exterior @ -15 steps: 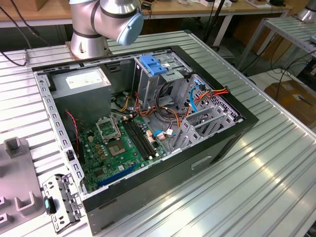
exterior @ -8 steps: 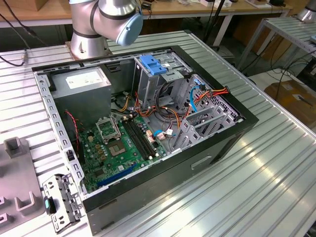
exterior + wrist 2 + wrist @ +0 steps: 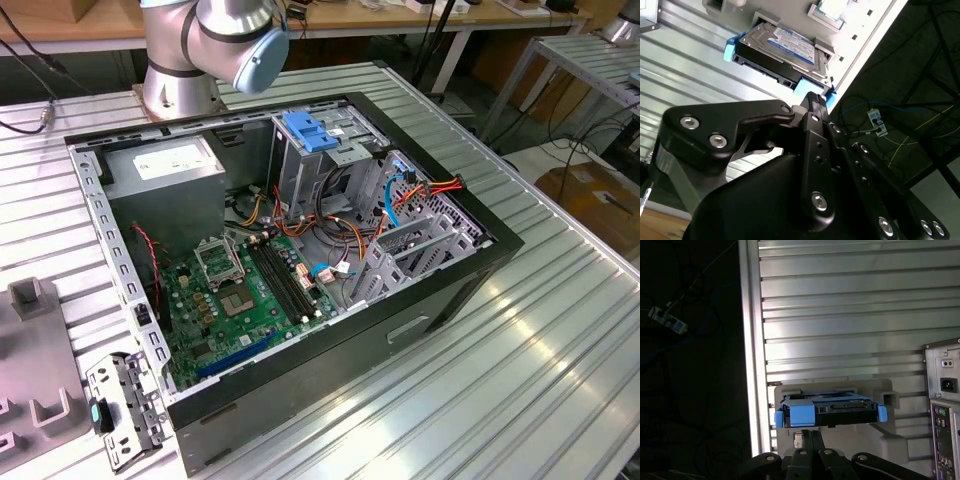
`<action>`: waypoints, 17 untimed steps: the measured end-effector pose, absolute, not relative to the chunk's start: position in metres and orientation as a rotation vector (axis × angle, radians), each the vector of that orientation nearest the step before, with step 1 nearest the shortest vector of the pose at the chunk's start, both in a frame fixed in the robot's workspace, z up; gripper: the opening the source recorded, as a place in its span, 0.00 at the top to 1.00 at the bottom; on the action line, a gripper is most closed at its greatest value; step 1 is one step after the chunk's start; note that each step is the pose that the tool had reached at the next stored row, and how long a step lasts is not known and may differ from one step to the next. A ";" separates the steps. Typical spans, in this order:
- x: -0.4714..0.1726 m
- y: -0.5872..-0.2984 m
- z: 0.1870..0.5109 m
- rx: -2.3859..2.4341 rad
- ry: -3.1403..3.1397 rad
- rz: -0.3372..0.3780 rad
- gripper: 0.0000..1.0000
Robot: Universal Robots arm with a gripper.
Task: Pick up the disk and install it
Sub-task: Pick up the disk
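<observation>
The pincer (image 3: 806,434), fingers pressed together and empty, sits just beside the blue-framed disk (image 3: 832,407) in its grey holder (image 3: 887,442).

Bright glare streaks the ribbed table (image 3: 560,330); the floor (image 3: 690,390) beside it lies dark.

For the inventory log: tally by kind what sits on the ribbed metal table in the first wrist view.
Flat silver hard drive in blue plastic frame: 1
Grey moulded holder: 1
Computer tower, grey metal rear: 1
Total: 3
</observation>
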State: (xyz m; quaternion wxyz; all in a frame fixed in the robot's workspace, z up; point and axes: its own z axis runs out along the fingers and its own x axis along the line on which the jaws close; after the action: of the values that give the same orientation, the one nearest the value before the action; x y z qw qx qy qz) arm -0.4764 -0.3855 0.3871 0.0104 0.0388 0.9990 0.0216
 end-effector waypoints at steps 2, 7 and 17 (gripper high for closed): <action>-0.477 -0.385 0.387 0.121 3.118 0.067 0.89; -0.478 -0.385 0.387 0.121 3.118 0.067 0.89; -0.478 -0.385 0.387 0.094 3.119 0.068 0.89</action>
State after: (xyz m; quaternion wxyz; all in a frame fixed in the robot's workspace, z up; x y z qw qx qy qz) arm -0.4779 -0.3854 0.3871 0.0102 0.0303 0.9993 0.0216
